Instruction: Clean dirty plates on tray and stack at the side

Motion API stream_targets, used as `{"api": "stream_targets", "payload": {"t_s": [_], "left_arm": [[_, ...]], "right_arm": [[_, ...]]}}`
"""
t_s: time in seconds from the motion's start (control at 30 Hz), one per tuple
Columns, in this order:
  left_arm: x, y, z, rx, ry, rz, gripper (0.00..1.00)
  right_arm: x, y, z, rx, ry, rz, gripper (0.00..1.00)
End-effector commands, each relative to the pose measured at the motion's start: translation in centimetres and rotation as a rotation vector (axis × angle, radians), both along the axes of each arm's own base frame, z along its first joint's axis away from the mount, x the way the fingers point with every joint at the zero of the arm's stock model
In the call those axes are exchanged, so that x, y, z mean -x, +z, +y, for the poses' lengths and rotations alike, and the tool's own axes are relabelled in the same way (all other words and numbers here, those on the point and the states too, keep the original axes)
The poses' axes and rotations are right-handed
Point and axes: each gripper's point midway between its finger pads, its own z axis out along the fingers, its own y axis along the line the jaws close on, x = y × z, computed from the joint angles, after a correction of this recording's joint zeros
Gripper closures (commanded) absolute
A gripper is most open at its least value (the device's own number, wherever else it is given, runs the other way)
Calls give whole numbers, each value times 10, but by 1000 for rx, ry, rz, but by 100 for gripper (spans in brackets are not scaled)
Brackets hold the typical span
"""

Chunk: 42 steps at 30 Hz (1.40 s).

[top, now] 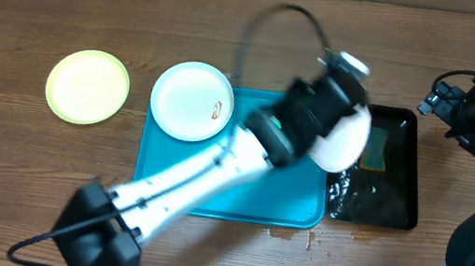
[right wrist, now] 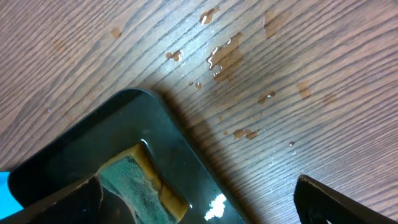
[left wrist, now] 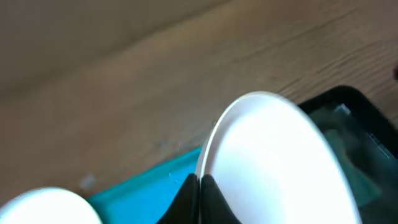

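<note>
My left gripper (top: pixel 338 120) is shut on the rim of a white plate (top: pixel 348 138) and holds it tilted on edge over the right end of the turquoise tray (top: pixel 236 204), beside the black tray. In the left wrist view the black fingers (left wrist: pixel 214 199) pinch the plate's (left wrist: pixel 273 155) edge. A second white plate (top: pixel 191 100) with a reddish smear lies on the tray's far left corner. A pale yellow-green plate (top: pixel 87 85) rests on the table to the left. My right gripper (top: pixel 441 99) hangs open near the black tray's far right corner, empty.
A narrow black tray (top: pixel 396 176) right of the turquoise one holds water and a green-and-yellow sponge (right wrist: pixel 134 183). Brownish drops (right wrist: pixel 227 56) wet the wood near its corner, and a small spill (top: pixel 297 236) lies by the turquoise tray's front right corner.
</note>
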Motion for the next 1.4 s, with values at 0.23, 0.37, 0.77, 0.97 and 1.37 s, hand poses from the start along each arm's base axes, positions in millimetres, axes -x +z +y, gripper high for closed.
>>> {"api": "stream_targets", "payload": {"t_s": [0.23,0.37,0.77,0.97,1.37], "left_arm": [[-59,6,175,572,232,444,96],[-47,15,214,726,125,545,94],[-2,-32,220,498,247,723,37],[23,-66,179,344,355,769,45],[52,-152,144,281,643,649,64]], "right_arm": [[-3,13,0,4,-2,-37,0],[-3,13,0,4,-2,-37,0],[-3,13,0,4,-2,-37,0],[-3,13,0,4,-2,-37,0],[-3,13,0,4,-2,-37,0]]}}
